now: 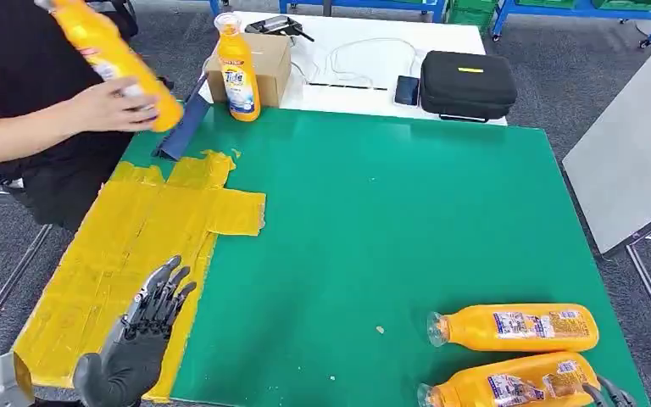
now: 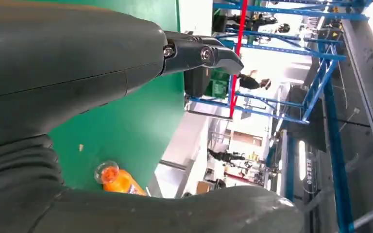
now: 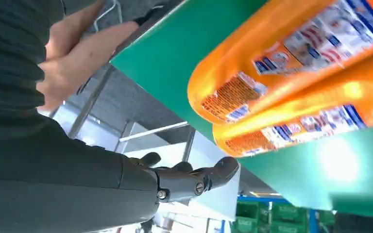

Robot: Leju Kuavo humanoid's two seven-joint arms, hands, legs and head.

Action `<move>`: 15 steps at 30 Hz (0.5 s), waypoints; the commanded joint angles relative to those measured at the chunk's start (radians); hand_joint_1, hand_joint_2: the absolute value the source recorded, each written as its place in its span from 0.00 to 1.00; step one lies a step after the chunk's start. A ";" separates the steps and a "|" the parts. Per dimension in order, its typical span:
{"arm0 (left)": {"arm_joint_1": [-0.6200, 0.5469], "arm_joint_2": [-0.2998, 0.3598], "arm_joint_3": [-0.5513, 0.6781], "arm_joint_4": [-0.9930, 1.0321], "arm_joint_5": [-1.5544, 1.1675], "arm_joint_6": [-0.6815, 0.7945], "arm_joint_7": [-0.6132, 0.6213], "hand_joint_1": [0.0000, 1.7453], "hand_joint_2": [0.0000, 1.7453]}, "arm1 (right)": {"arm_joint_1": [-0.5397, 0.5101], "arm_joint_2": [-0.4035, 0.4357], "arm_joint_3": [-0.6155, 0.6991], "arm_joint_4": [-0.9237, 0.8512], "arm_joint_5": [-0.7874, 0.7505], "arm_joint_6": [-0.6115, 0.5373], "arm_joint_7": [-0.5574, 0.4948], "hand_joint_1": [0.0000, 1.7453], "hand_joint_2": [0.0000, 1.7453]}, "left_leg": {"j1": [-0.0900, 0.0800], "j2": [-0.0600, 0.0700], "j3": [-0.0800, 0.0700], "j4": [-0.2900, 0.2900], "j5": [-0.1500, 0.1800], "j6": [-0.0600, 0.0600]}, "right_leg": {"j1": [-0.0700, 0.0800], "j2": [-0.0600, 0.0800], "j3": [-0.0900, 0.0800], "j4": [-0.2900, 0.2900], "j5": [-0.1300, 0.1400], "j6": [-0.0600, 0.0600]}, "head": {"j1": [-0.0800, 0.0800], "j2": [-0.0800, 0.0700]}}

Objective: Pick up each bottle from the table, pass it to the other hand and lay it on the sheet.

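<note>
Bottles (image 1: 513, 327) lie near right hand (image 3: 194, 177); left hand (image 1: 148, 331) fingers spread, empty.

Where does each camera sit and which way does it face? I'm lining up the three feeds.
Head view: high on the body, looking down at the green table; left hand over the yellow sheet.
Left wrist view: behind the left hand, looking across the table to blue racks.
Right wrist view: behind the right hand, close by two lying bottles.
Shared: those bottles.
</note>
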 commanded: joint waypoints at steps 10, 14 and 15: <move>-0.041 0.035 -0.017 0.050 0.022 -0.018 -0.002 0.00 0.00 | -0.095 -0.056 0.018 0.128 -0.035 0.126 -0.168 0.00 1.00 | 0.001 0.003 0.002 -0.001 0.000 -0.003 | 0.002 -0.004 0.003 -0.002 0.000 -0.002 | 0.000 0.000; -0.050 0.031 -0.019 0.038 0.026 -0.010 0.020 0.00 0.00 | -0.118 -0.048 0.018 0.125 -0.041 0.151 -0.170 0.00 1.00 | 0.001 0.003 0.001 0.000 0.000 -0.002 | 0.002 -0.003 0.002 -0.002 0.000 -0.002 | 0.000 0.000; -0.041 0.037 -0.018 0.049 0.025 -0.013 0.014 0.00 0.00 | -0.101 -0.039 0.004 0.132 -0.034 0.150 -0.180 0.00 1.00 | 0.002 0.004 0.002 0.000 0.000 -0.003 | 0.003 -0.004 0.004 -0.002 0.000 -0.003 | 0.000 0.000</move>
